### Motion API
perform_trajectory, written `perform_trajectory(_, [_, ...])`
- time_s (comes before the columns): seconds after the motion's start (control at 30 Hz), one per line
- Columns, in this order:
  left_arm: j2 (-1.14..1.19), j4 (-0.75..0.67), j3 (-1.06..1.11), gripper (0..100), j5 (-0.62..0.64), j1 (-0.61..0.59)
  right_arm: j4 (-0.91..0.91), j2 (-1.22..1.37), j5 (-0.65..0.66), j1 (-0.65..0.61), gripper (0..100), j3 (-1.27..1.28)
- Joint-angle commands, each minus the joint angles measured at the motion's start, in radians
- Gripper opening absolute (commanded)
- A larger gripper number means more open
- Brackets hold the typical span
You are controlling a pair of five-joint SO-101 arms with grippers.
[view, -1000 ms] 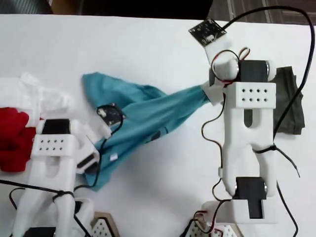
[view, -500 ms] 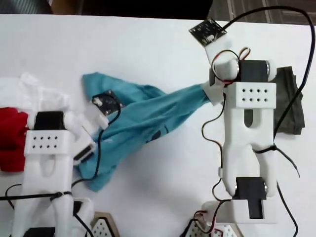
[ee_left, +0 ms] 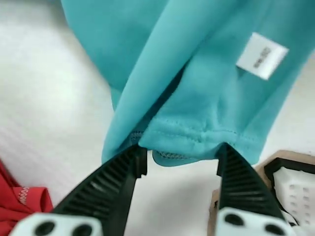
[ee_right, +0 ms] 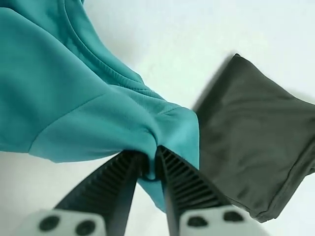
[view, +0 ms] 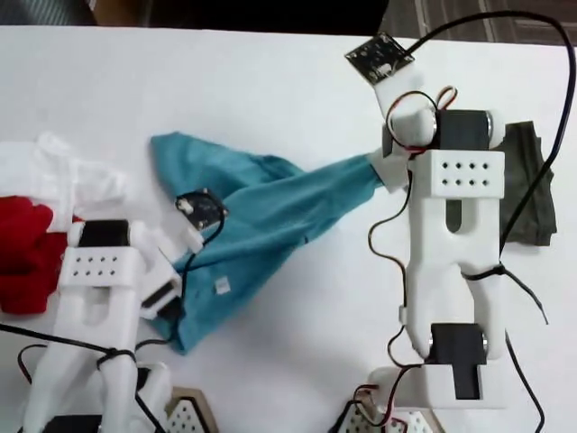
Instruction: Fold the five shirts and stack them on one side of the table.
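At the 9 o'clock edge of the table (view: 270, 81), red shirt (view: 22, 257) and white shirt (view: 68, 171) lay bunched. Left claw (ee_left: 182, 153) was wide open, holding nothing, straddling the hem of the teal shirt (view: 270, 212) near 7. Teal shirt lay mid-table, stretched toward 3, where right claw (ee_right: 150, 156) pinched a bunched fold of it. Folded dark shirt (view: 527, 185) sat at 3. Step looked like spreading the teal shirt flat; next move likely needs left claw closing on the hem.

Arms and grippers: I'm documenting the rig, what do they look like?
Both the left arm and right arm have white plastic shells with grids of small round holes, black motor blocks and black cables; the right also carries thin red wires. The left gripper and right gripper have black ribbed fingers on white bases.
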Motion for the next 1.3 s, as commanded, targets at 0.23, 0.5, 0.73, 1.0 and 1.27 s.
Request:
perform_trajectory(0.23, [-0.028, 0.008, -0.03, 21, 0.012, 0.003, -0.013, -0.067, 0.0, 0.008, 2.1, -0.003])
perform_trajectory(0.5, [-0.025, 0.287, -0.374, 24, 0.064, 0.164, -0.016, -0.062, 0.002, 0.007, 2.1, -0.006])
perform_trajectory(0.73, [-0.02, 0.175, -0.193, 24, 0.106, 0.295, -0.013, -0.068, 0.003, 0.007, 2.1, -0.008])
perform_trajectory(1.0, [-0.02, -0.012, -0.087, 24, 0.095, 0.219, -0.01, -0.068, 0.003, 0.015, 2.1, -0.008])
perform_trajectory(1.27, [-0.018, -0.026, -0.079, 24, 0.041, 0.161, -0.01, -0.07, 0.003, 0.008, 2.1, -0.008])
